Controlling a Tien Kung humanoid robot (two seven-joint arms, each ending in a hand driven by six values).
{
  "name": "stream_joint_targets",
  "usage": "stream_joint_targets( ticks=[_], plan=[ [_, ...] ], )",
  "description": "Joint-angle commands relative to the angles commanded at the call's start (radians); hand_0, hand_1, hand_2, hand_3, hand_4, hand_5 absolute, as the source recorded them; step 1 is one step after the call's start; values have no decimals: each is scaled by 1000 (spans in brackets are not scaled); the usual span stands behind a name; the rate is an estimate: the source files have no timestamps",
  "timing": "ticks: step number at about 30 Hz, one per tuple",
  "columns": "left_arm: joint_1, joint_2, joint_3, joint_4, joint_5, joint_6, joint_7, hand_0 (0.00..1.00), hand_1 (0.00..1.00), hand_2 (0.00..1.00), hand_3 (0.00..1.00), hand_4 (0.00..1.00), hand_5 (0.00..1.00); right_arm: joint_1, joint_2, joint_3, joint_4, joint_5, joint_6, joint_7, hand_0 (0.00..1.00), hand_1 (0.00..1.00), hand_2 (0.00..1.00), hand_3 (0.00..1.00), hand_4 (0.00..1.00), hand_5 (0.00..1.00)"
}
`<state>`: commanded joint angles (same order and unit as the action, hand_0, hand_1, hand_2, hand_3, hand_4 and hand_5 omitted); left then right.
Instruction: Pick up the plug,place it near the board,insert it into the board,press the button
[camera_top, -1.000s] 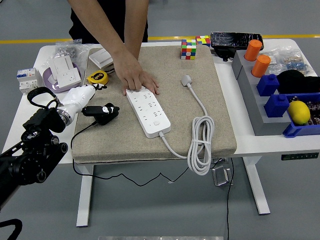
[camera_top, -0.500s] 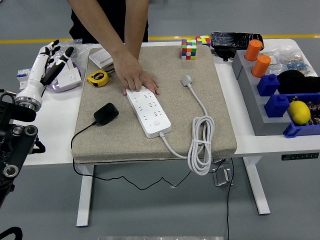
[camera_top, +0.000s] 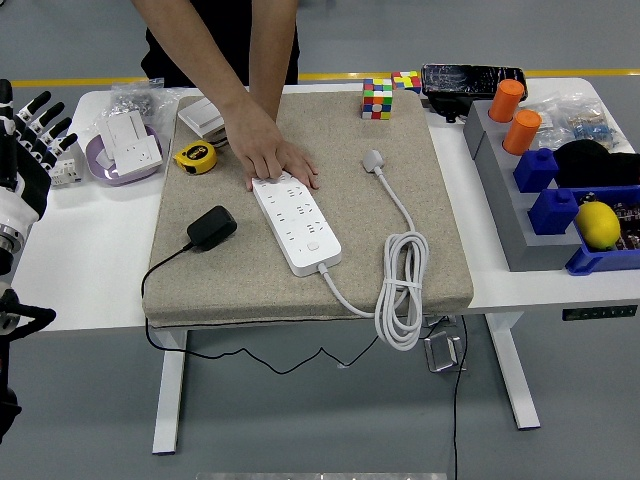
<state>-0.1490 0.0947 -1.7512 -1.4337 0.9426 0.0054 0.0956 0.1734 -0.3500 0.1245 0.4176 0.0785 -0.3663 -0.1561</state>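
A black plug (camera_top: 211, 228) with a thin black cord lies on the left part of the beige mat (camera_top: 440, 240). The white power strip (camera_top: 297, 223) lies in the mat's middle, its button (camera_top: 313, 245) near the front end. A person's hand (camera_top: 268, 152) presses on the strip's far end. My left hand (camera_top: 27, 150) is raised at the picture's far left edge, fingers spread and holding nothing, well away from the plug. My right arm is out of sight.
The strip's white cable (camera_top: 402, 290) coils at the mat's front right, its white plug (camera_top: 374, 160) further back. A yellow tape measure (camera_top: 196, 156), a purple bowl (camera_top: 120, 158), puzzle cubes (camera_top: 377, 99), a grey block with orange cylinders and a blue bin with a lemon surround the mat.
My left hand let go of the black plug, which now lies on the mat, then lifted and pulled back left to the picture's edge. The person's hand stayed on the strip.
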Motion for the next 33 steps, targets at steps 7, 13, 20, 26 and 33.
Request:
stream_joint_targets(
  ticks=[7,13,20,26,33],
  plan=[
    [99,-31,-61,-76,50,2,-8,801,837,825,854,998,998,15,-11,-43,19,8,-48,34,886,842,801,823,998,998],
    [118,-46,-78,-107,134,25,-17,798,834,822,851,998,998,9,-22,-50,39,-21,-56,50,885,844,804,827,998,998],
    [143,-50,-73,-130,232,28,-21,796,832,819,850,998,998,-6,-13,-51,44,-37,-52,55,885,845,804,825,998,998],
    [150,-44,-75,-131,236,14,-18,796,833,817,847,998,998,-14,-6,-51,46,-45,-49,53,889,845,805,825,998,998],
    [147,-45,-78,-127,237,5,-16,796,833,816,844,998,998,-14,-5,-51,47,-47,-46,54,892,843,805,825,998,998]
  ],
)
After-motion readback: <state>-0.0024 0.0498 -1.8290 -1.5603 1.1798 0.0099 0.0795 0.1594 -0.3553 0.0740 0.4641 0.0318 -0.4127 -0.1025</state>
